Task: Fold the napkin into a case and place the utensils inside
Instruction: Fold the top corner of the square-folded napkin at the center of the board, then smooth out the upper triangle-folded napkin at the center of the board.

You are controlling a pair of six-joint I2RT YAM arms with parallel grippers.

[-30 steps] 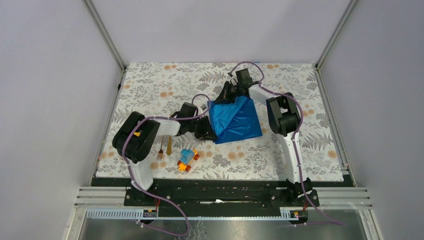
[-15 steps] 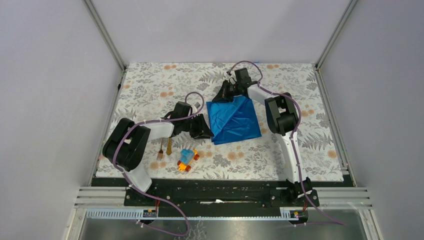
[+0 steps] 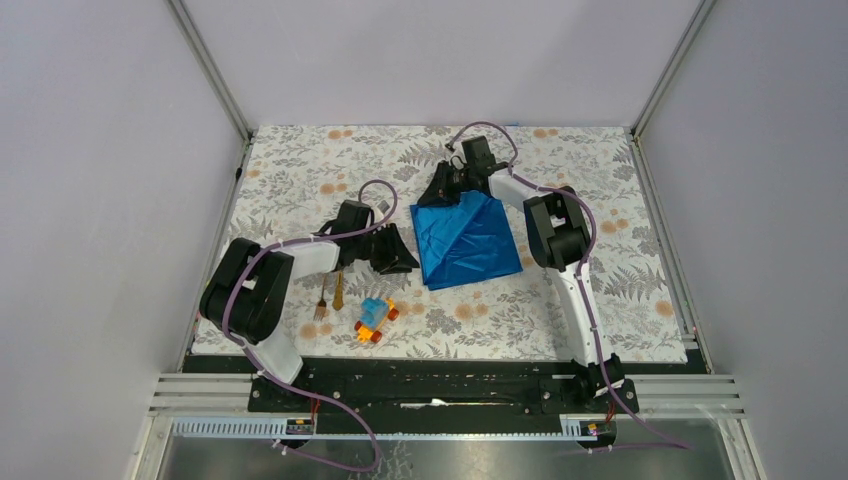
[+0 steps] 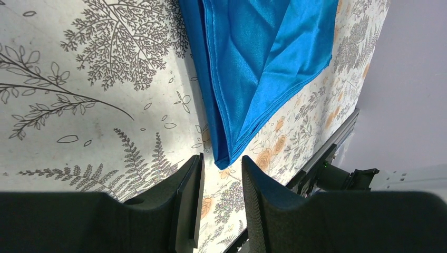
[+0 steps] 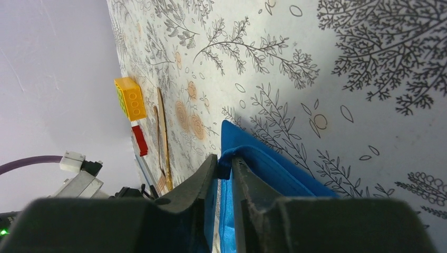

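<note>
My right gripper [image 5: 224, 159] is narrow, pinching the far corner fold of the napkin [image 3: 468, 243] between its fingers. The napkin lies folded in the middle of the table [image 3: 300, 180]. My left gripper [image 4: 222, 158] stands partly apart and empty, with a napkin corner just ahead of its tips. The fork [image 3: 321, 303] and knife [image 3: 339, 290] lie side by side near my left forearm, well left of the napkin. A toy car [image 3: 375, 320] sits just right of them.

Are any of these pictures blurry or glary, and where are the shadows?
Top external: even soft light, sharp, mild sheen on the napkin. Left wrist: left pincer dark and soft-edged near the lens; mat sharp. Right wrist: right pincer blurs close up; napkin throws a soft shadow on the mat.
</note>
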